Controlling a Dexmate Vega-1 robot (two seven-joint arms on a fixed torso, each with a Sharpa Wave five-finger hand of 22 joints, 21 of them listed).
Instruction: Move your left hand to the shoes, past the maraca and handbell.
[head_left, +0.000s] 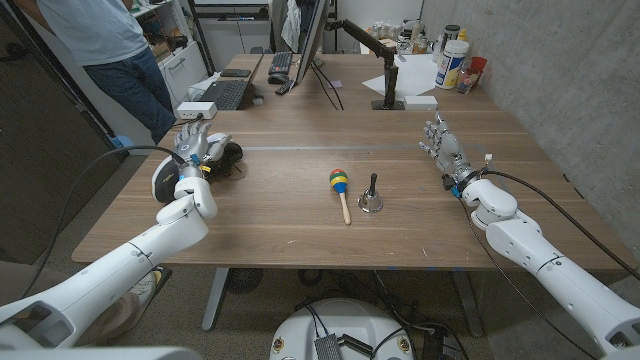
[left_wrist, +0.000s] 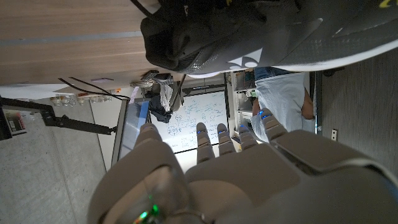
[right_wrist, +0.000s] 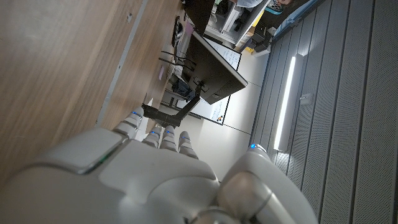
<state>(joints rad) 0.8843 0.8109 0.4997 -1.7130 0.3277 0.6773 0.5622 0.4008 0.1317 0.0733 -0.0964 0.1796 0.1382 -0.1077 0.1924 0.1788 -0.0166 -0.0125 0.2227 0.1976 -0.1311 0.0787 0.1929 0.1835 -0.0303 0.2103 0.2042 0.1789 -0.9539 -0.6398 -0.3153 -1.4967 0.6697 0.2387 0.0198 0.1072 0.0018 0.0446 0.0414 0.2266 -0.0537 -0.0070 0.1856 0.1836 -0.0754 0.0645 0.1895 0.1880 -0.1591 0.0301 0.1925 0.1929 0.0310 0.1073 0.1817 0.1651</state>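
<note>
Two hands released, grasping nothing.
Left hand (head_left: 193, 147) over shoes (head_left: 222, 155); maraca (head_left: 340, 186) beside handbell (head_left: 371, 196); right hand (head_left: 441, 145) well apart.

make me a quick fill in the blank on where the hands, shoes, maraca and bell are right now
1. The left hand is over the ____ at the table's left edge.
2. The handbell stands upright beside the ____, at mid-table.
3. The right hand holds ____, its fingers apart.
4. Behind the table's far left corner stands a ____ in jeans.

Missing words: shoes; maraca; nothing; person
</note>
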